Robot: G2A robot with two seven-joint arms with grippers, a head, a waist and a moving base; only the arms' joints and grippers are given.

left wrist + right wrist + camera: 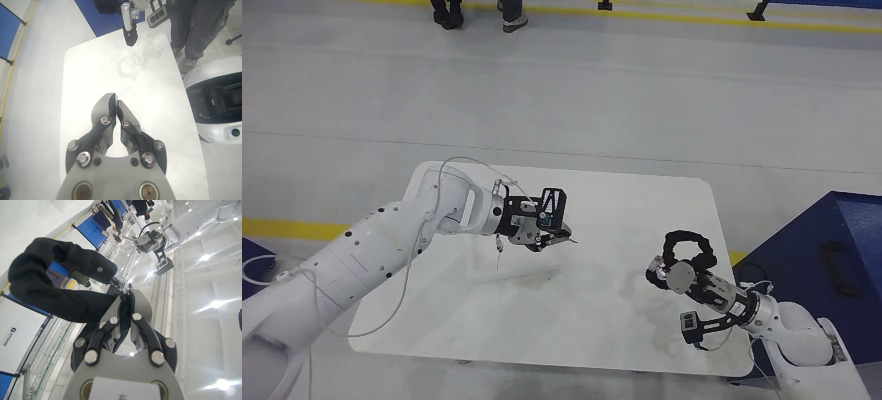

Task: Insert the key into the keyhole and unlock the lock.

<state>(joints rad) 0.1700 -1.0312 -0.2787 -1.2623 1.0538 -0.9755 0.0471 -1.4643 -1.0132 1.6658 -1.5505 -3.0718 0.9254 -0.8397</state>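
1. The white surface [612, 330], with rounded corners, lies under both my arms. My left arm comes in from the left side and my right arm from the near right corner.
2. The lock [28, 281] is a loop of cable in a black cloth sleeve, with a shiny metal cylinder [126, 17] at one end. It is up in the air over the right, near part of the surface and does not touch it. The black loop curves away from my right jaws toward the far side. From my left wrist I see the cylinder sticking out of the sleeve, its bare end turned upward.
3. My right jaws are closed on the lock. They pinch the black sleeve just beside the spot where the metal cylinder comes out of it.
4. My left jaws hang over the middle of the surface, a little toward the far left and clear of it. They are drawn almost together, with only a thin gap, and the key is held between their tips.
5. The key [117, 100] is a thin strip of metal that I see edge-on. It pokes out just past the tips of my left jaws and points right, toward the lock. It is well apart from the lock, with bare surface below the gap.
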